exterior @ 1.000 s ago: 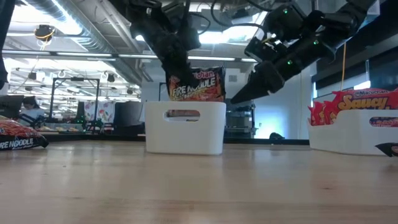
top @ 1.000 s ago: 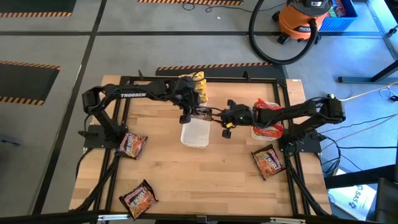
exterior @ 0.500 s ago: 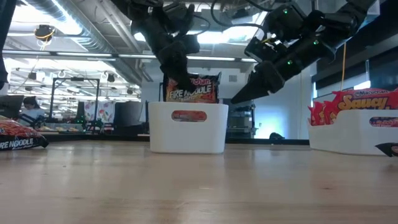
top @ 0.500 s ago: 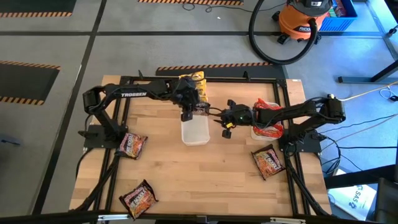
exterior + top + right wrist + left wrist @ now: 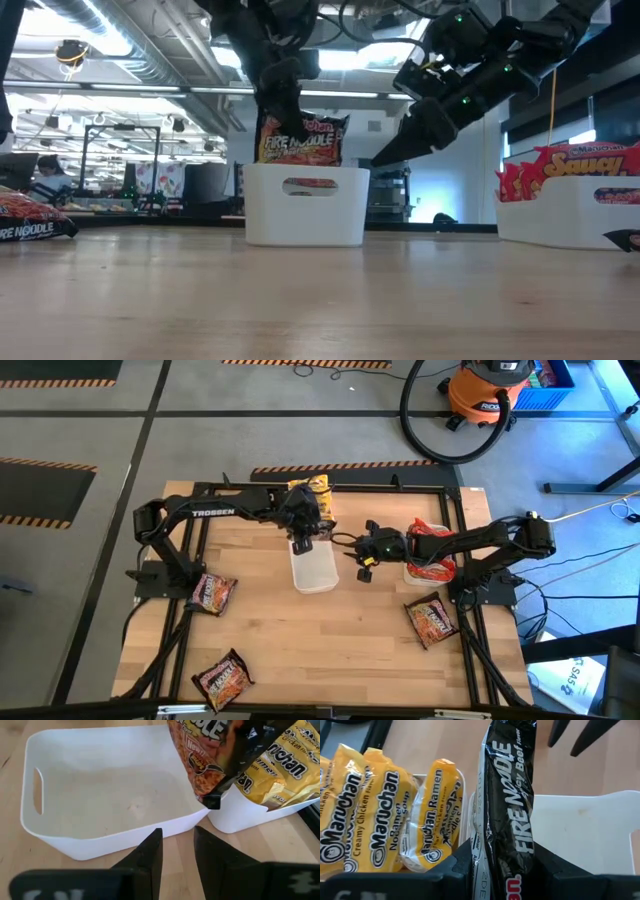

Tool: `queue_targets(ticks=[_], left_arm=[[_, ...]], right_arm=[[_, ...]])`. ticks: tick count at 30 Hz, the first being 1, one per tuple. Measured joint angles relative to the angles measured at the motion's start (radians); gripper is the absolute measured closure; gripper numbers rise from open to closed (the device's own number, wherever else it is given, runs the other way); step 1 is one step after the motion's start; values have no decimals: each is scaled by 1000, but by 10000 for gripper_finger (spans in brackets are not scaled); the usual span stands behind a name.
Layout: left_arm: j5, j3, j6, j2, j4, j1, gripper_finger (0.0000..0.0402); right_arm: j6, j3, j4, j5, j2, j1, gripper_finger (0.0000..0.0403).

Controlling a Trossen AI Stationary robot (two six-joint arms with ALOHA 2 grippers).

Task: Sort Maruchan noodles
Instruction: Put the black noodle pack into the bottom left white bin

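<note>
My left gripper (image 5: 302, 542) is shut on a dark Fire Noodle packet (image 5: 300, 140) and hangs it over the middle white tray (image 5: 314, 570). My right gripper (image 5: 177, 850) is open and hovers just off that tray's right wall, touching nothing. Behind the middle tray, a far tray (image 5: 462, 785) holds yellow Maruchan packets (image 5: 375, 815). A tray on the right (image 5: 570, 215) holds red packets (image 5: 430, 550). Three more dark packets lie flat on the table: one left (image 5: 212, 592), one near left (image 5: 222, 678), one right (image 5: 432, 618). My left gripper pinches the dark packet's upper end (image 5: 282, 118) between its two fingers (image 5: 452, 867), coming from above and pointing down. The packet (image 5: 512, 815) hangs upright below the fingers. Its lower end dips behind the tray's wall and shows through the handle slot (image 5: 308, 184).
The black frame rails (image 5: 330, 488) run round the wooden table (image 5: 330, 650). The near half of the board is bare wood between the loose packets. An orange shop vacuum (image 5: 490, 390) and its hose stand on the floor beyond the far edge.
My left gripper has carried the packet a little toward the table's far edge, keeping its bottom end in the middle tray. The tray itself has slid slightly the same way. My right gripper has kept still.
</note>
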Motion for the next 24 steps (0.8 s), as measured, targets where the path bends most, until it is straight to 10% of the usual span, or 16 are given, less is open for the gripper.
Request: queue_targets(ticks=[24], left_arm=[[-31, -169, -45, 0, 200, 6, 294]], right_arm=[[13, 1, -5, 0, 0, 0, 313]])
